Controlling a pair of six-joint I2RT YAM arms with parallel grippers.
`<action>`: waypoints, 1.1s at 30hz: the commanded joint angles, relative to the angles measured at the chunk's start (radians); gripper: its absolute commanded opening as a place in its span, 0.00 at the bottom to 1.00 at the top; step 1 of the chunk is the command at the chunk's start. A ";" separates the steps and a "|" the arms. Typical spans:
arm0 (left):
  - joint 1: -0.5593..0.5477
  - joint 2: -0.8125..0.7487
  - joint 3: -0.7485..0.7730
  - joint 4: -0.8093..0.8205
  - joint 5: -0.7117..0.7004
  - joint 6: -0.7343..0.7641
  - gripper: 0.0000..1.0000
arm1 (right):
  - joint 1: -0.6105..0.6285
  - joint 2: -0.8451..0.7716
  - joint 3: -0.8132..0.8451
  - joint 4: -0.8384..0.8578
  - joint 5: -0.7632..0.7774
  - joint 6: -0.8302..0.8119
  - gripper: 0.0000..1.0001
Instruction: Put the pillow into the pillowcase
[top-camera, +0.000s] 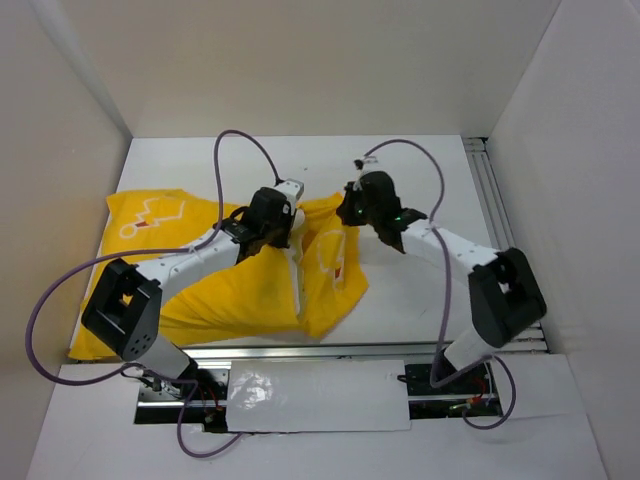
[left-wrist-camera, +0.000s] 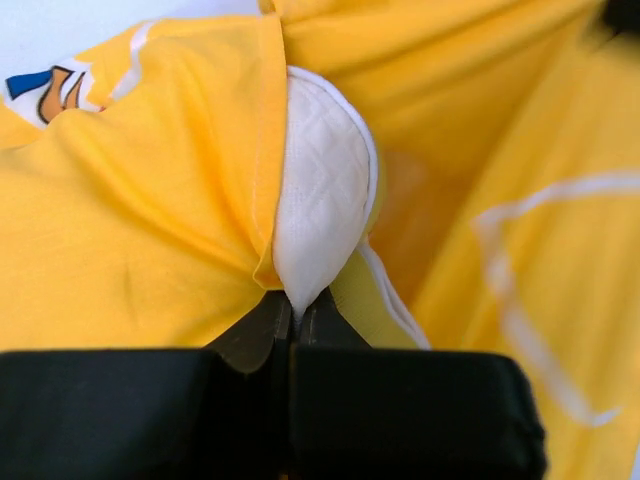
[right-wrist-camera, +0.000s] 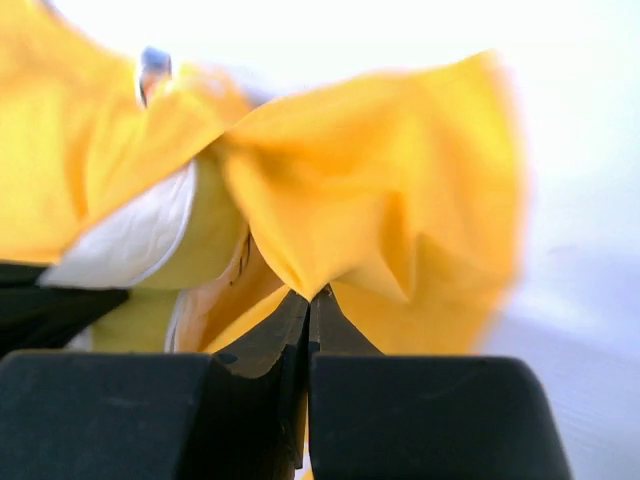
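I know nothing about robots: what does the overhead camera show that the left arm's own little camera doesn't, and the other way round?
Only overhead: both arms, the right pincer at the far edge of the pillowcase, the whole yellow sack spread across the table. Only the left wrist camera: the quilted white corner of the pillow nipped in the shut left pincer. Both: yellow pillowcase fabric and the left pincer.

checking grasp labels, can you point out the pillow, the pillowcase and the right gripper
pillow (left-wrist-camera: 322, 190): left wrist view, on its quilted white corner.
pillowcase (top-camera: 250, 292): top external view, on the yellow fabric below the left arm.
right gripper (right-wrist-camera: 308, 300): right wrist view, midway between its fingertips, which pinch yellow fabric.
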 joint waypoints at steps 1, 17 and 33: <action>-0.009 -0.052 -0.061 -0.011 0.032 0.020 0.00 | -0.146 -0.187 -0.028 0.110 0.245 0.019 0.00; -0.123 0.206 0.106 -0.040 0.141 0.126 0.00 | -0.319 -0.304 0.055 0.400 -0.344 0.067 0.00; -0.146 0.123 0.428 -0.233 -0.205 -0.099 1.00 | -0.373 -0.218 0.056 -0.031 -0.379 0.019 0.49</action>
